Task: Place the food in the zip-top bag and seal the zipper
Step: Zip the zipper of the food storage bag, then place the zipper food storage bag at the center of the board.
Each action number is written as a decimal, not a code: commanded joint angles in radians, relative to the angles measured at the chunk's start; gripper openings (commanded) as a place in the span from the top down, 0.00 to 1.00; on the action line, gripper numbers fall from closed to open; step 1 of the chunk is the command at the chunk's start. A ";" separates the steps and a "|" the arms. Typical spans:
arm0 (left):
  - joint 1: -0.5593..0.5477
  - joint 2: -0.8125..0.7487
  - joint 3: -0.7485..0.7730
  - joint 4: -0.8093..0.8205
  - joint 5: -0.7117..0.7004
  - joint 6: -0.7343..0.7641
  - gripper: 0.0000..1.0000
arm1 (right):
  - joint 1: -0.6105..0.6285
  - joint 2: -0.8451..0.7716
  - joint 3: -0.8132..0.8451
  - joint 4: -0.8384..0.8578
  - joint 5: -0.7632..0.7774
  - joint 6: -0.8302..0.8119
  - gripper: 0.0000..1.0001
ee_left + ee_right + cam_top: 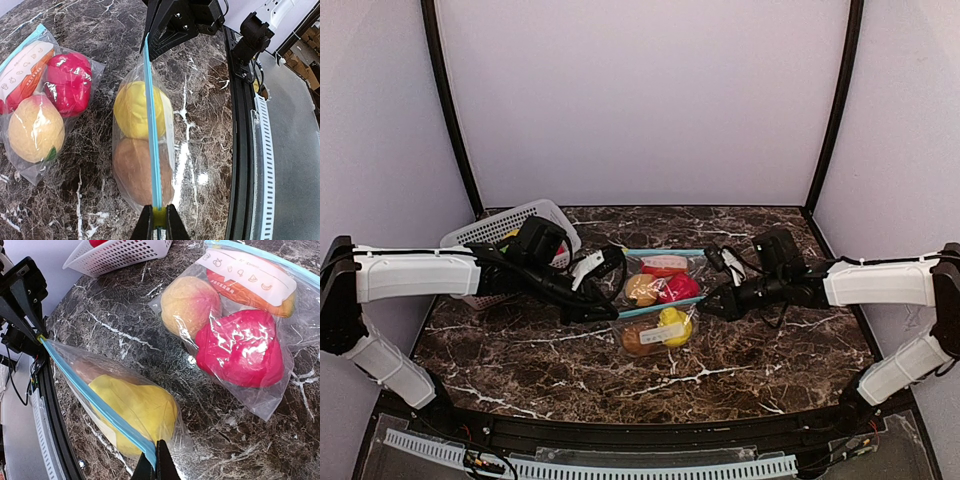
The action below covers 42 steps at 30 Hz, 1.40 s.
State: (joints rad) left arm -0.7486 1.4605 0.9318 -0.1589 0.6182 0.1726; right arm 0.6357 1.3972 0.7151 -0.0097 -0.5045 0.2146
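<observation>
A clear zip-top bag [658, 332] holds two pieces of food, one yellow [132, 107] and one brown [137, 170]. Its blue zipper strip [152, 140] is stretched taut between my two grippers. My left gripper [159, 222] is shut on one end of the strip, with a small yellow-green piece pinched between its jaws. At the other end my right gripper [156, 465] is shut on the strip beside the yellow food [140, 410]. In the top view the left gripper [608, 313] and right gripper [708, 298] flank the bag.
A second clear bag [663, 280] with peach, red and orange food lies just behind the first, also seen in the left wrist view [45, 100] and the right wrist view [240, 325]. A white lattice basket [510, 230] stands at the back left. The table's black front rail [240, 150] runs close by.
</observation>
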 commanded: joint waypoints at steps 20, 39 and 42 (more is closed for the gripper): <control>0.022 0.060 0.027 0.175 -0.305 -0.296 0.35 | -0.043 0.087 0.072 -0.061 0.194 0.121 0.60; 0.345 -0.276 -0.061 -0.069 -0.367 -0.388 0.14 | -0.219 -0.049 0.066 -0.159 0.268 0.071 0.01; 0.453 -0.318 -0.060 -0.121 -0.340 -0.378 0.14 | -0.285 -0.073 0.059 -0.184 0.266 0.065 0.01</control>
State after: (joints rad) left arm -0.4038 1.1999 0.8833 -0.1471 0.2497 -0.2066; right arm 0.4156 1.3632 0.7742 -0.1516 -0.2420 0.2996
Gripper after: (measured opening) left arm 0.856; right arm 0.986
